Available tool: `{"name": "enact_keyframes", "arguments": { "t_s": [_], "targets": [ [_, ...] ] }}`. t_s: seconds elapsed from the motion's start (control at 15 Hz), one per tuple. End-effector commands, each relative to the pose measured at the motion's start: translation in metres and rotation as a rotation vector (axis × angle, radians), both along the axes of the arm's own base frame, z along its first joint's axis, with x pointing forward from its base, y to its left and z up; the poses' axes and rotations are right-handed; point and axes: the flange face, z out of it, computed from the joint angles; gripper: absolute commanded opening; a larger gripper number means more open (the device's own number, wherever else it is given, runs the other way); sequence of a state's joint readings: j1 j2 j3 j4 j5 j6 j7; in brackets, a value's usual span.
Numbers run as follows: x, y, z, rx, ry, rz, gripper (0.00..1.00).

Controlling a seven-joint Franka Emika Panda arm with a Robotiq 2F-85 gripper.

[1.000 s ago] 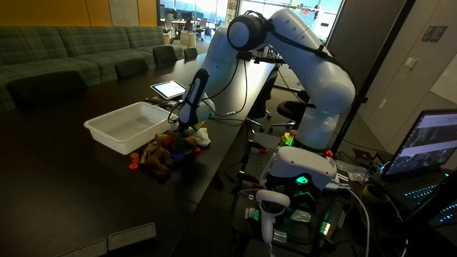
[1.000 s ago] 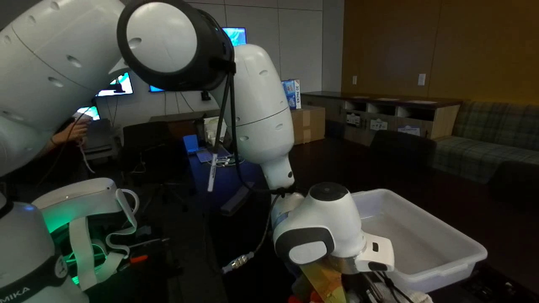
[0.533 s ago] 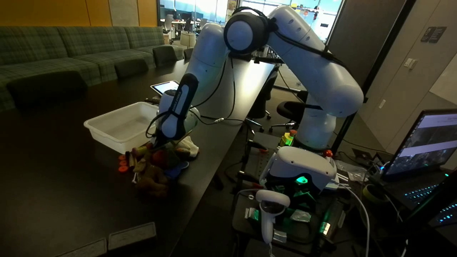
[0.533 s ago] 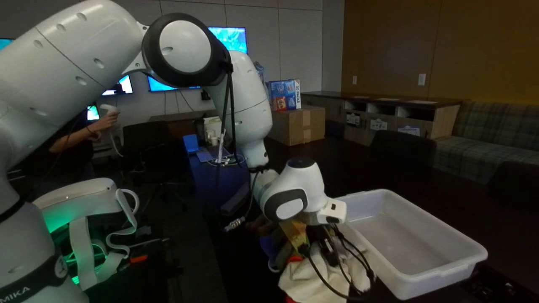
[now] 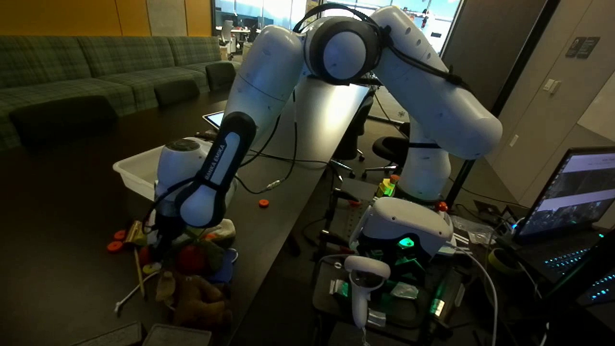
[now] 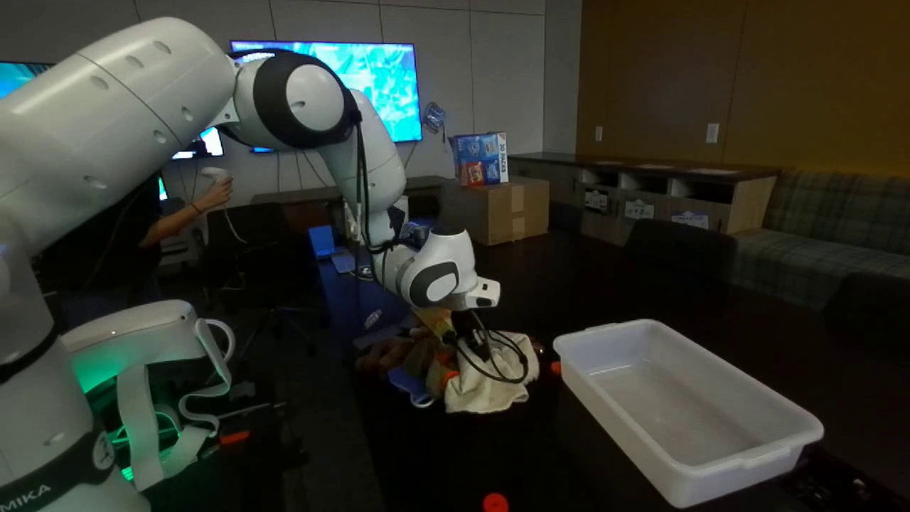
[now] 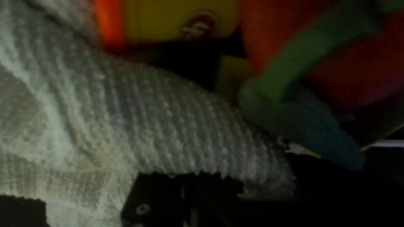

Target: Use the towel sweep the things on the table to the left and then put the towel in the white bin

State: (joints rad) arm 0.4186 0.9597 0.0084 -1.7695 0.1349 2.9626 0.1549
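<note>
Ribbed, crumpled towel [image 7: 176, 132] clenched in the jaws, fuzzy brown toy [image 5: 202, 300], rectangular plastic bin [image 6: 682, 405], smooth dark table [image 5: 259, 240]

In an exterior view, a glossy white robot arm [image 6: 153, 85] with rounded, tubular links is dotted with recessed screw holes [image 6: 162, 48] at the upper left. Left of upper centre, a white disc [image 6: 315, 97] is ringed in black. Black cables [image 6: 364, 178] are strapped along the links. "MIKA" is printed in pale letters on a black band [image 6: 67, 471] at lower left. The black gripper [image 6: 480, 347] is marked by a pale, round screw head [image 7: 142, 208] at the bottom of the wrist view.
</note>
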Motion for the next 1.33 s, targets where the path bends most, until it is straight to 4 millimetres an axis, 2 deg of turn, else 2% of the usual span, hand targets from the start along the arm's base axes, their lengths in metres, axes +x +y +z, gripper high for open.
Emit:
{"name": "enact_keyframes", "arguments": {
  "t_s": [0.0,0.13,0.27,0.47,0.6,0.73,0.8,1.0,1.27],
  "targets": [
    [0.009,0.069,0.011,0.049,-0.007,0.069,0.00],
    [0.008,0.095,0.024,0.072,-0.025,0.111,0.00],
    [0.009,0.108,0.040,0.087,-0.056,0.141,0.00],
    [0.017,0.109,0.063,0.084,-0.110,0.166,0.00],
    [0.016,0.098,0.083,0.098,-0.112,0.190,0.01],
    [0.010,0.080,0.105,0.120,-0.113,0.230,0.01],
    [0.006,0.065,0.118,0.133,-0.113,0.244,0.01],
    [-0.004,0.023,0.142,0.158,-0.114,0.250,0.01],
    [-0.018,-0.060,0.169,0.133,-0.163,0.115,0.01]
  ]
}}
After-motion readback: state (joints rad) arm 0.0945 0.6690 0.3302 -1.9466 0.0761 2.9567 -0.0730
